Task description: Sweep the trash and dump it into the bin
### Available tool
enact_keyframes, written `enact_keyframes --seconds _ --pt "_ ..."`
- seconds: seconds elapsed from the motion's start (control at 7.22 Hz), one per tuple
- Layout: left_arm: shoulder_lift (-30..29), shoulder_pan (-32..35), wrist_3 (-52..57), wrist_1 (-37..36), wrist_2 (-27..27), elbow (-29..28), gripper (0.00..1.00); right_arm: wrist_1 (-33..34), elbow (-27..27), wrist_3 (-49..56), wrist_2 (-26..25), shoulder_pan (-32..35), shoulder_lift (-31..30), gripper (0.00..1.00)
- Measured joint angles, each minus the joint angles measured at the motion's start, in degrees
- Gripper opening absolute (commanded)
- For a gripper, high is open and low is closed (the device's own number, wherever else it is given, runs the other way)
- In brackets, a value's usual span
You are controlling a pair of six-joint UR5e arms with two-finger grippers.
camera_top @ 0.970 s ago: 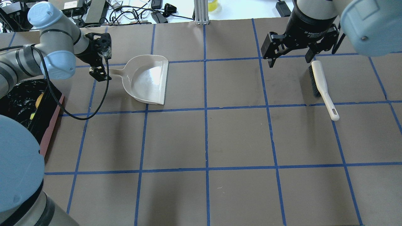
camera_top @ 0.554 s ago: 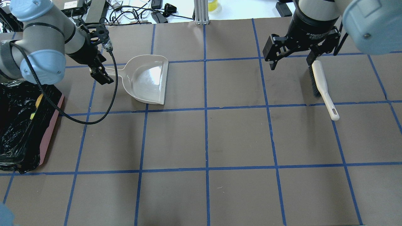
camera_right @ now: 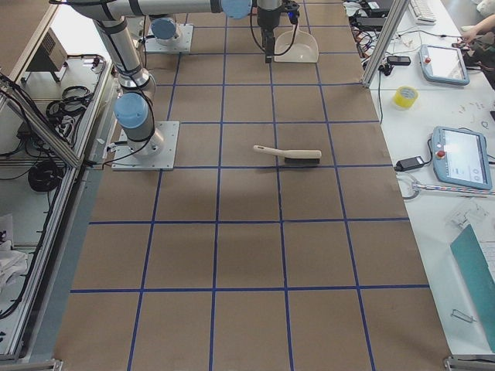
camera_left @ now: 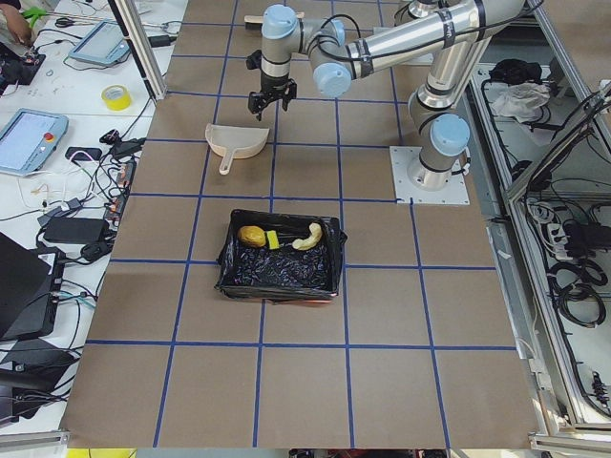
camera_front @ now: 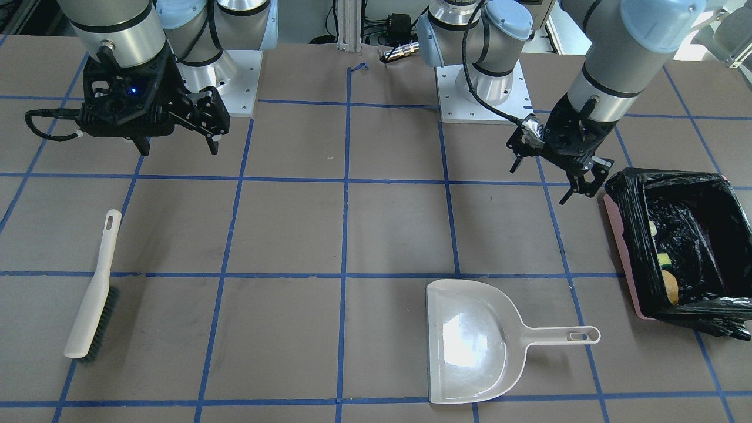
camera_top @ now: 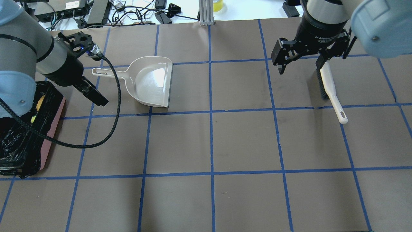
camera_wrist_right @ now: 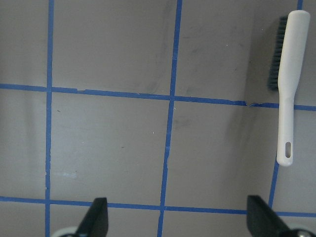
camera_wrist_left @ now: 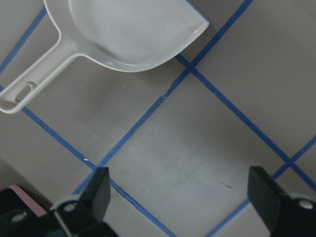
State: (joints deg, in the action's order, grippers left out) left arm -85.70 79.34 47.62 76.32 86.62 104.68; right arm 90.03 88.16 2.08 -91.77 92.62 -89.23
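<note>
The pink bin (camera_front: 621,247) with its black bag stands at the table's left end; it also shows in the overhead view (camera_top: 53,129) and the exterior left view (camera_left: 229,272). Inside lie the trash pieces: a yellow-brown lump (camera_left: 251,235), a yellow sponge (camera_left: 271,239) and a tan bread-like piece (camera_left: 307,237). My left gripper (camera_front: 552,179) is open and empty, above the table between the bin and the dustpan's handle; it also shows in the left wrist view (camera_wrist_left: 180,207). My right gripper (camera_top: 301,64) is open and empty, above the table beside the brush's handle end.
The beige dustpan (camera_top: 151,82) lies flat and empty, its handle pointing toward the bin. The beige brush (camera_top: 331,90) lies on the table at the right. Cables and devices lie beyond the table's far edge (camera_top: 128,13).
My left gripper has moved away from the dustpan's handle, toward the robot and the bin. The dustpan and the brush have not moved. My right gripper has barely shifted.
</note>
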Motion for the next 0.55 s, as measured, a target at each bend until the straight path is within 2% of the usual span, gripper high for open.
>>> enact_keyframes --seconds 0.28,0.55 --pt "-0.3 0.7 -21.3 6.6 0.7 -6.5 1.0 0.0 0.1 0.0 0.0 0.0 0.0 1.0" --pt "-3.3 3.2 -36.4 10.1 1.1 -14.3 1.0 0.0 0.3 0.0 0.0 0.0 0.0 1.0"
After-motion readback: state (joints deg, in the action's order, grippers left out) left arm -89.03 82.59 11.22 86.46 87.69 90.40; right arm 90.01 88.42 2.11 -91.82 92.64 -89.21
